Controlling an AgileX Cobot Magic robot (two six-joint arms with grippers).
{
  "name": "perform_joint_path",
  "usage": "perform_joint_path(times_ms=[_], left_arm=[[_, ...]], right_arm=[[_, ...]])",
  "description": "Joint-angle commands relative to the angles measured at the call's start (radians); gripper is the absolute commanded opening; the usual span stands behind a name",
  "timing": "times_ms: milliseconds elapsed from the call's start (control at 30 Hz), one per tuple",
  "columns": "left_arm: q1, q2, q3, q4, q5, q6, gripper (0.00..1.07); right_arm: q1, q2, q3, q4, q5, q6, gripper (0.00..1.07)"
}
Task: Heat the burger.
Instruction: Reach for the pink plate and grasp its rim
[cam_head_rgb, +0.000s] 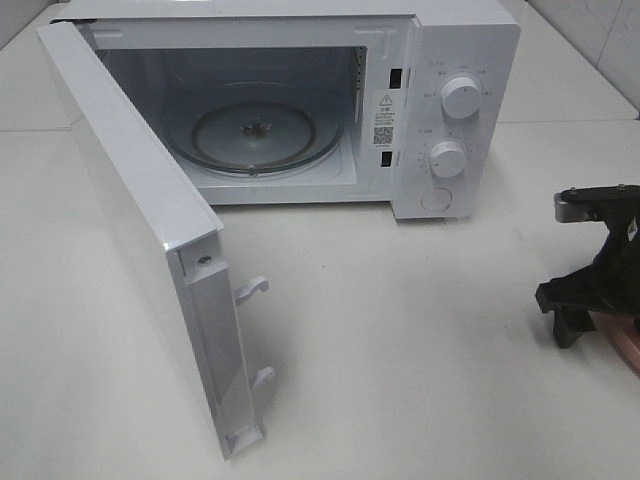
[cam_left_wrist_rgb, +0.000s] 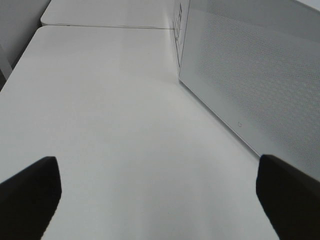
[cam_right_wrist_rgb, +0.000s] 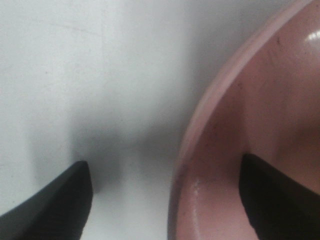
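White counter (cam_head_rgb: 400, 330) is carrying a white microwave (cam_head_rgb: 460, 60), its door (cam_head_rgb: 130, 210) standing swung wide. A glass turntable (cam_head_rgb: 255, 135) is lying inside. Right fingers (cam_right_wrist_rgb: 55, 205) are standing wide, straddling the pink plate (cam_right_wrist_rgb: 210, 100) rim and gripping nothing. Burger is not showing, so its place and axis cannot be told. Left fingers (cam_left_wrist_rgb: 30, 195) are hanging wide near the door, holding nothing.

Robot lab bench, staged as kitchen corner.
Plain white desk (cam_head_rgb: 420, 390), seams between joined tops; single white microwave (cam_head_rgb: 455, 50), door (cam_head_rgb: 130, 220) open, glass turntable (cam_head_rgb: 290, 140) inside; black right gripper (cam_head_rgb: 598, 320) at desk edge.
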Motion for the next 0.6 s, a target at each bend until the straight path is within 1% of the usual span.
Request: perform_joint_path(times_ms=[33,67,100,133,167,200,233,267,300,333,367,433,600], left_arm=[[0.004,-0.020,0.003,-0.001,-0.005,0.000,0.98],[0.004,-0.020,0.003,-0.001,-0.005,0.000,0.98],[0.004,-0.020,0.003,-0.001,-0.005,0.000,0.98],[0.004,-0.020,0.003,-0.001,-0.005,0.000,0.98],[0.004,-0.020,0.003,-0.001,-0.005,0.000,0.98],[0.004,-0.020,0.003,-0.001,-0.005,0.000,0.98],[0.004,-0.020,0.003,-0.001,-0.005,0.000,0.98],[0.004,-0.020,0.003,-0.001,-0.005,0.000,0.98],[0.004,-0.020,0.003,-0.001,-0.005,0.000,0.98],[0.004,-0.020,0.003,-0.001,-0.005,0.000,0.98],[0.004,-0.020,0.003,-0.001,-0.005,0.000,0.98],[0.004,-0.020,0.003,-0.001,-0.005,0.000,0.98],[0.004,-0.020,0.003,-0.001,-0.005,0.000,0.98]], right_arm=[[-0.006,0.004,0.005,-0.003,-0.005,0.010,0.55],[-0.006,0.004,0.005,-0.003,-0.005,0.010,0.55],[-0.006,0.004,0.005,-0.003,-0.005,0.010,0.50],[-0.006,0.004,0.005,-0.003,-0.005,0.010,0.38],[-0.006,0.004,0.005,-0.003,-0.005,0.010,0.38],[-0.006,0.004,0.007,-0.003,-0.005,0.010,0.31],[-0.006,0.004,0.014,-0.004,-0.009,0.010,0.18],[-0.006,0.004,0.014,-0.004,-0.009,0.010,0.18],[-0.006,0.004,0.021,-0.007,-0.011,0.010,0.06],[-0.006,0.004,0.021,-0.007,-0.011,0.010,0.06],[-0.006,0.004,0.022,-0.007,-0.009,0.010,0.02],[-0.006,0.004,0.023,-0.007,-0.004,0.010,0.00],[-0.006,0.004,0.023,-0.007,0.006,0.010,0.00]])
